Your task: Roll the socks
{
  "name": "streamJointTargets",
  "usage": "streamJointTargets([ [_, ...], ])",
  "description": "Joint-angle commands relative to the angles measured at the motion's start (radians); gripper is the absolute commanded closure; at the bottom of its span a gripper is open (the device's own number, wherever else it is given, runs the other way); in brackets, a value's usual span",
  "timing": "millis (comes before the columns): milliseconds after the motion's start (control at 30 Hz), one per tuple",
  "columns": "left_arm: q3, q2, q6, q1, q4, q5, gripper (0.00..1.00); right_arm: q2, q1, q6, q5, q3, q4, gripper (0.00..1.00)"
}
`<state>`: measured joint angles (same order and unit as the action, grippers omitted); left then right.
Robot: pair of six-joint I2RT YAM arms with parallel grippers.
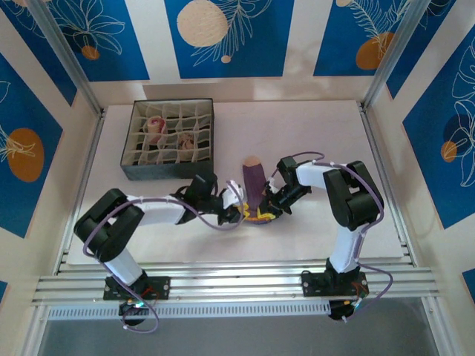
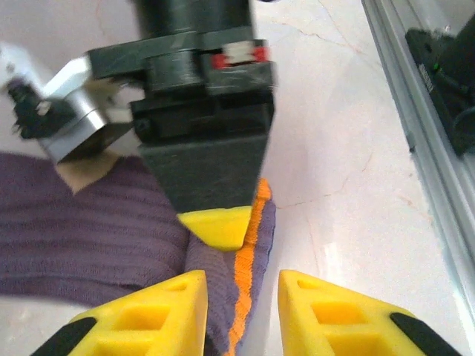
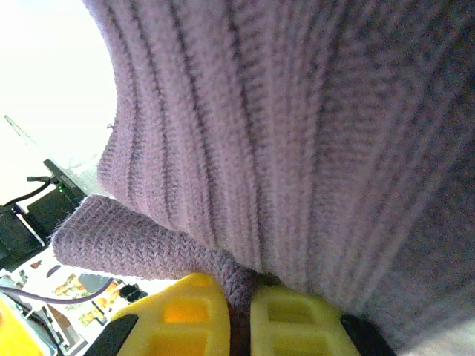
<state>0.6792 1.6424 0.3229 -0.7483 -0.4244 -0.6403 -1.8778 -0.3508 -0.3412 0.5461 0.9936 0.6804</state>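
A purple ribbed sock (image 1: 254, 185) lies lengthwise mid-table, its tan toe (image 1: 252, 160) pointing away. Both grippers meet at its near end. My left gripper (image 1: 245, 211) is open; in the left wrist view its yellow fingers (image 2: 156, 311) stand apart, with the sock's orange-edged cuff (image 2: 249, 252) lying against the left one and bare table before the right one. My right gripper (image 3: 237, 297) is shut on a fold of the purple sock (image 3: 297, 133). Its yellow fingertip (image 2: 215, 226) presses into the cuff just ahead of my left gripper (image 2: 241, 285).
A dark grid-divided box (image 1: 169, 170) stands at the back left of the white mat, with two rolled pinkish bundles (image 1: 155, 126) (image 1: 185, 141) in its cells. An aluminium rail (image 1: 237, 283) runs along the near edge. Bare mat (image 1: 334, 133) lies to the right.
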Motion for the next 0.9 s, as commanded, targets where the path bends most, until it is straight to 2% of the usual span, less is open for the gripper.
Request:
streamJointTargets([
  [0, -0.035, -0.009, 0.193, -0.059, -0.096, 0.133, 0.71, -0.068, 0.011, 0.031, -0.103, -0.01, 0.081, 1.0],
  [233, -0.023, 0.025, 0.403, -0.151, -0.043, 0.35, 0.66, -0.093, 0.018, 0.056, -0.089, 0.014, 0.118, 1.0],
  [667, 0.037, 0.148, 0.548, -0.202, 0.013, 0.438, 0.61, -0.118, 0.019, 0.082, -0.049, 0.048, 0.159, 1.0],
  [733, 0.045, 0.158, 0.55, -0.209, 0.013, 0.451, 0.67, -0.108, 0.018, 0.085, -0.041, 0.045, 0.158, 0.96],
  [833, 0.079, 0.148, 0.537, -0.207, 0.103, 0.437, 0.95, -0.054, 0.02, 0.092, -0.035, 0.035, 0.143, 0.68],
  [867, 0.111, 0.149, 0.538, -0.201, 0.19, 0.405, 1.0, -0.023, 0.027, 0.095, -0.033, 0.031, 0.139, 0.63],
])
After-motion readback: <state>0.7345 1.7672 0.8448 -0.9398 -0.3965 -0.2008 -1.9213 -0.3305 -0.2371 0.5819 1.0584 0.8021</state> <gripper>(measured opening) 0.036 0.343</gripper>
